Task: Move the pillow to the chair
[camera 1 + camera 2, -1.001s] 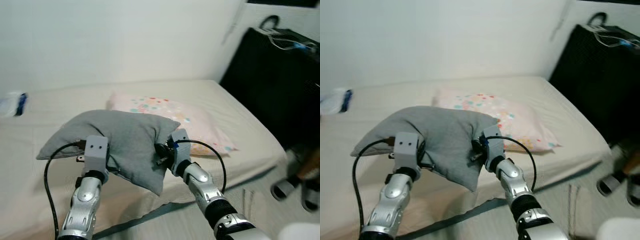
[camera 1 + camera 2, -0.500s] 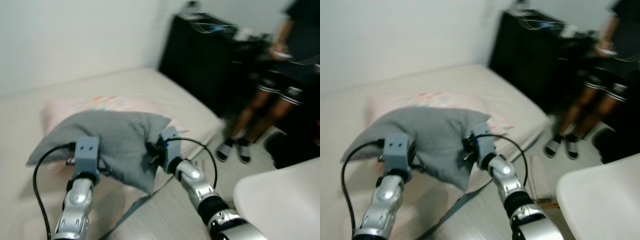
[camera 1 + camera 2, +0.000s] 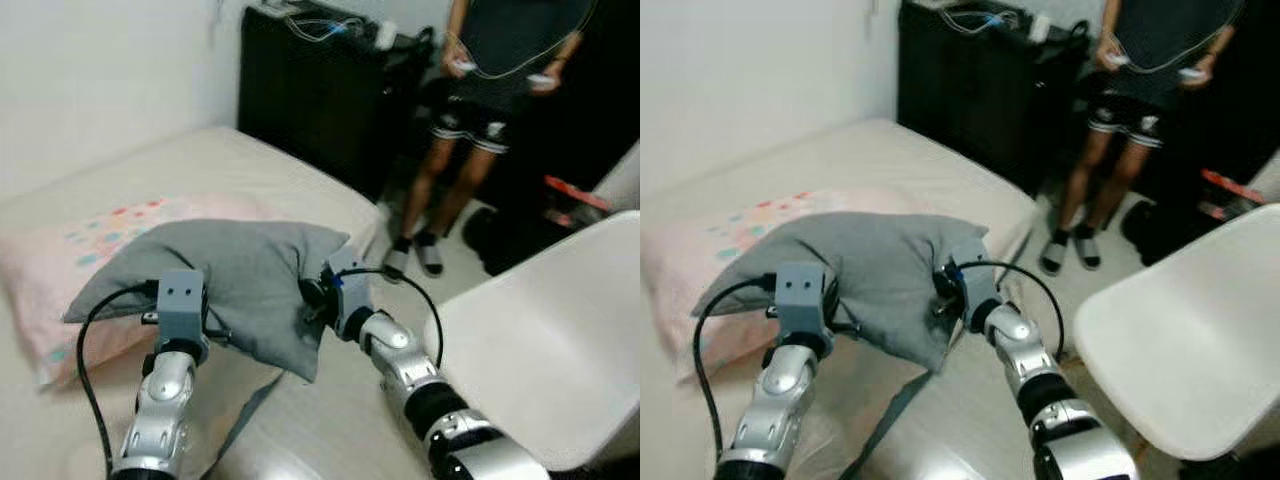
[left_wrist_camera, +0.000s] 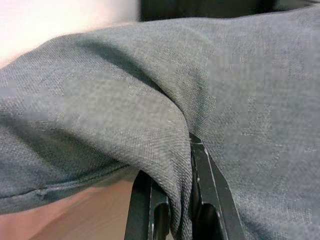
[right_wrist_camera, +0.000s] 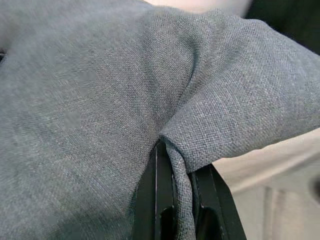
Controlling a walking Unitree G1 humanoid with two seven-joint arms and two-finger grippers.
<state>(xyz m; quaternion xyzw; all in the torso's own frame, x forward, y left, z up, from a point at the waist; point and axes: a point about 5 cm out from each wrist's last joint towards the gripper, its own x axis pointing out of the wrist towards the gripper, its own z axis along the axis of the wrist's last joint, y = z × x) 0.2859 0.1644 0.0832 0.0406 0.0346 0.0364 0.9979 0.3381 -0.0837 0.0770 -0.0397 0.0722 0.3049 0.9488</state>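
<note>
The grey pillow (image 3: 235,280) hangs above the bed (image 3: 250,165), left of the white chair (image 3: 545,340). The left gripper (image 4: 172,225) and right gripper (image 5: 177,220) each pinch a fold of its fabric. It looks soft, light and saggy, so grips near opposite edges suit it.

Two pillows (image 3: 240,275) (image 3: 60,270), one chair (image 3: 540,340), one person (image 3: 480,110)

Both arms hold the grey pillow (image 3: 235,280) up, white chair (image 3: 540,350) at right.

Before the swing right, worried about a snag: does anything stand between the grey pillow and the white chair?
Nothing visible does. The grey pillow, pinched by the left tool and right tool, has only bare floor before the white chair. A person stands farther back.
</note>
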